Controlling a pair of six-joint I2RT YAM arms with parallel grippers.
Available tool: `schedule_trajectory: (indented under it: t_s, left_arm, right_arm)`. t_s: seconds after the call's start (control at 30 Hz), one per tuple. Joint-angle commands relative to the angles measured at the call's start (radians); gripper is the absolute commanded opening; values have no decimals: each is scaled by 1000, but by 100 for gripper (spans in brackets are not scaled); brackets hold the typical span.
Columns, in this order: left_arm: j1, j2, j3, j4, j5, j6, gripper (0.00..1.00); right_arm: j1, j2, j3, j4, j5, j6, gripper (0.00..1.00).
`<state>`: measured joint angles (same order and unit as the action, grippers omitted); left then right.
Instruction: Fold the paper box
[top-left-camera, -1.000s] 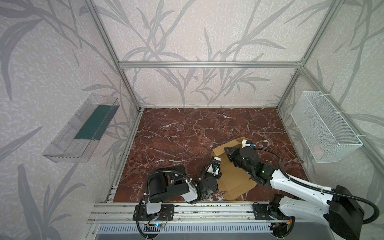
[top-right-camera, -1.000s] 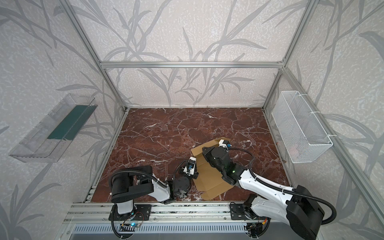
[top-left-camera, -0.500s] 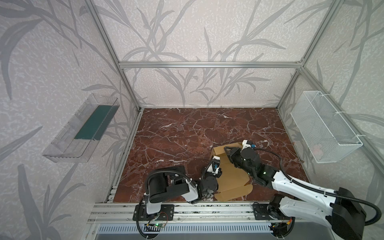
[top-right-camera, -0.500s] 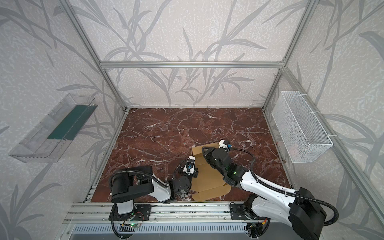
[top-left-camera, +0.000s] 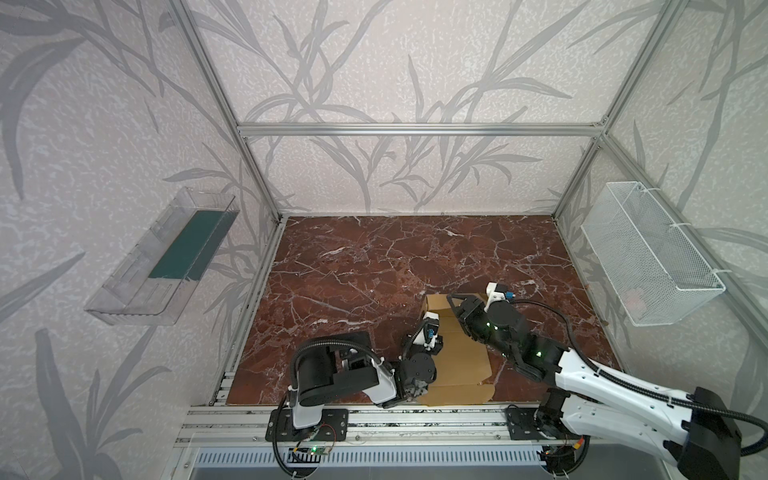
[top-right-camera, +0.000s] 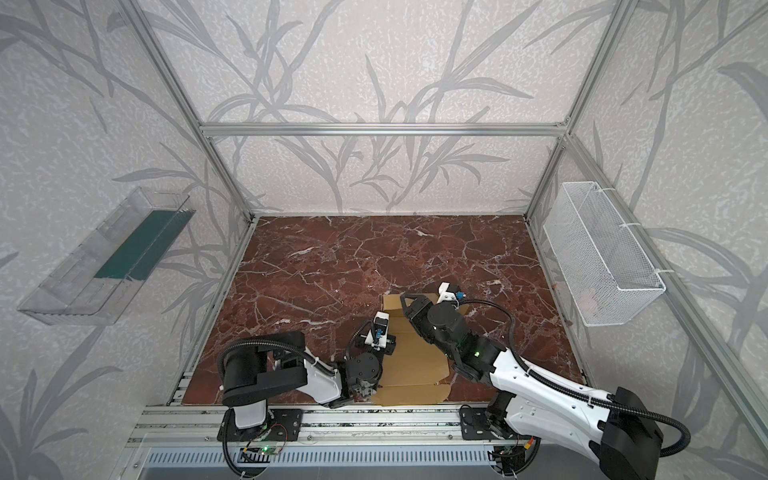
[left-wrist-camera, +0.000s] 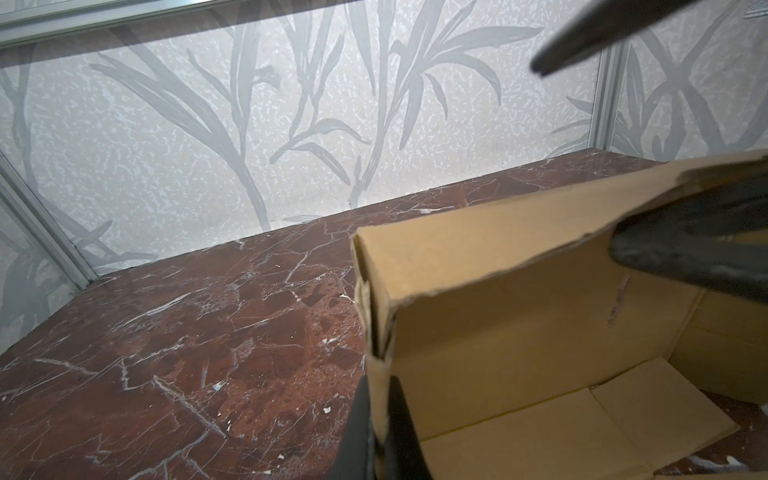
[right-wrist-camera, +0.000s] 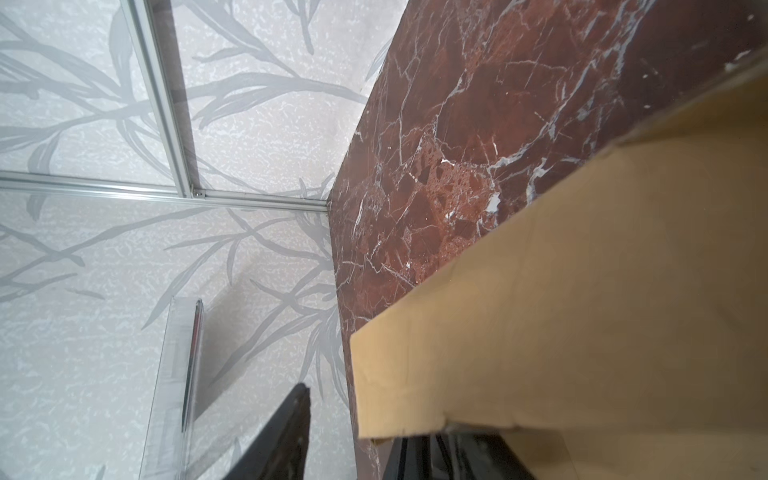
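Lower centre in both top views, the left end effector (left-wrist-camera: 376, 436) is pinching the left wall of the paper box (top-left-camera: 457, 365), which sits half-folded on the marble surface (top-left-camera: 353, 270). Just right of it, the right end effector (top-left-camera: 455, 305) is spread, straddling the box's upper wall.

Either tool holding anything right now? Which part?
Left tool is shut on the paper box, pinching its raised side wall beside the corner. Right tool is open around the far wall, holding nothing.
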<state>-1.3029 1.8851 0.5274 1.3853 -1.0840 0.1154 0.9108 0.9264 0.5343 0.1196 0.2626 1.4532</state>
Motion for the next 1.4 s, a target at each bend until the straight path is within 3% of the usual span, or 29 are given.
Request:
schedule_trajectory:
  t_s: [0.0, 0.23, 0.6, 0.83, 1.03, 1.13, 1.37]
  left_arm:
    - [-7, -31, -31, 23, -33, 14, 0]
    - [-7, -135, -124, -48, 15, -42, 0]
    - [2, -419, -261, -316, 84, -164, 0]
    - [10, -622, -332, -469, 171, -194, 0]
    - [10, -857, -372, -714, 152, -269, 0]
    - [12, -990, -367, -900, 167, -307, 0]
    - [16, -1142, -399, -1046, 185, -328, 0]
  right_arm:
    - [63, -43, 48, -99, 72, -43, 60]
    - [104, -117, 90, -218, 89, -138, 66]
    - [96, -302, 114, -422, 220, -464, 72]
    - [94, -270, 158, -459, 57, -591, 73]
    - [95, -226, 151, -432, -92, -599, 73]
    - [94, -213, 131, -396, -132, -576, 74]
    - [95, -187, 133, -334, -169, -562, 74]
